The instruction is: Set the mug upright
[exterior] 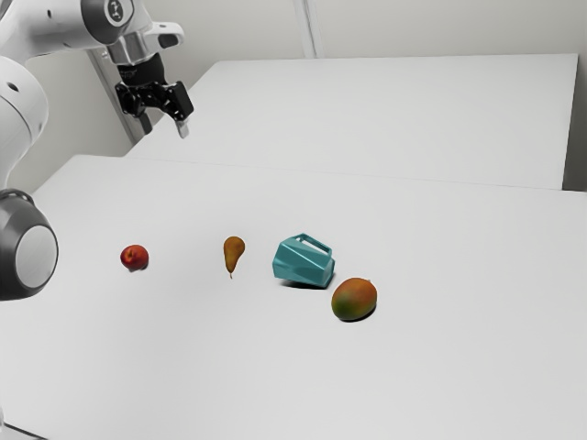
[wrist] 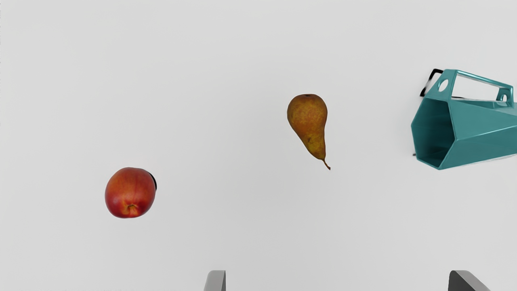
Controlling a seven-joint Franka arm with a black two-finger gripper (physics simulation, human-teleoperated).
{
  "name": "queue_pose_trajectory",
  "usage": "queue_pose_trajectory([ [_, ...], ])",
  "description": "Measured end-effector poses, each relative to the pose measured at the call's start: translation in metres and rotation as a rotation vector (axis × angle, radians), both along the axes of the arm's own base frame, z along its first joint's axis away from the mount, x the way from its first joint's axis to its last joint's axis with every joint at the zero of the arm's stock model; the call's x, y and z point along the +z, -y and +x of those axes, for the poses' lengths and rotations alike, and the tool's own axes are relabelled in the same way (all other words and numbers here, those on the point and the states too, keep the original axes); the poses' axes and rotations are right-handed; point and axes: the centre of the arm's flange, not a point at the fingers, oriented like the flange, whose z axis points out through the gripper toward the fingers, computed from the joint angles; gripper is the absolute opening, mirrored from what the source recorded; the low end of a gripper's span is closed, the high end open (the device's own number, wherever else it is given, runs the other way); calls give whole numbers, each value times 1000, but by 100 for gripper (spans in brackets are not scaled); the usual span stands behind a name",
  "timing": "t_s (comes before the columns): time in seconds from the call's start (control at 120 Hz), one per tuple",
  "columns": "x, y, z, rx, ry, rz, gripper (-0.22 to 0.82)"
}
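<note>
The place looks most like a plain robotics lab or test room, rendered in a simulator, though its exact kind cannot be told for certain. A smooth white table (exterior: 183, 367) is the main furnishing. A jointed white robot arm (exterior: 64, 26) reaches in above it, and a teal mug (exterior: 303, 266) and loose fruit (exterior: 354, 300) lie on it, spaced like test objects. Beyond the table are another broad white surface (exterior: 394, 119) and a pale wall (exterior: 440, 27).
</note>
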Motion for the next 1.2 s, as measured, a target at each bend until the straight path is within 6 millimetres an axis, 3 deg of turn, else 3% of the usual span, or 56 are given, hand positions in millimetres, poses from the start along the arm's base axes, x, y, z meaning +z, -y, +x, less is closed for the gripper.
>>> queue_pose_trajectory([
  [0.192,4,5,-3,-5,4,-7,60],
  [0.258,1,17,-3,-23,-1,-20,60],
  [0.442,-61,39,-14,-47,-62,-99,60],
  [0.7,-135,49,-40,24,-65,-335,60],
  [1.2,-217,79,-26,79,36,-554,60],
])
